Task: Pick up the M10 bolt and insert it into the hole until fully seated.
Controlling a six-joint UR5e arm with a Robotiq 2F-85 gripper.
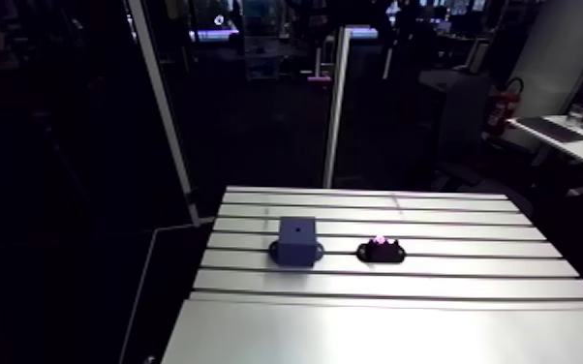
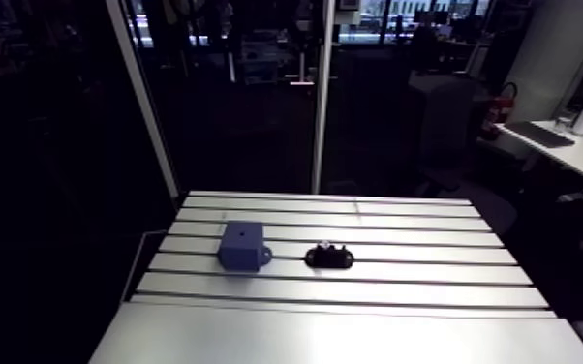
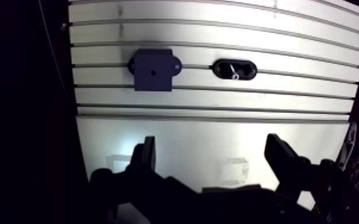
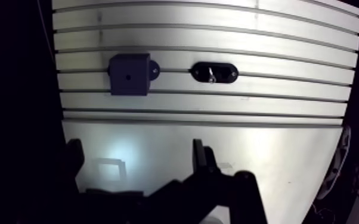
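The wide slotted aluminium counter [image 1: 402, 290] carries everything. Over its smooth near part hangs the black two-fingered pincer [image 3: 212, 156], its fingers spread wide with nothing between them. Ahead of it, on the slotted part, stands a dark blue box-shaped block [image 1: 296, 242] with a small round hole [image 3: 152, 70] in its top face. Beside the block, not touching it, lies a black oval holder [image 3: 234, 69], and in its middle sits the small shiny metal bolt [image 4: 211, 74], well ahead of the pincer. I judge the bolt to be stiff, light and smooth, so it can slip; the best hold seems to be the part that stands out of the holder, pinched squarely so it stays straight for the hole
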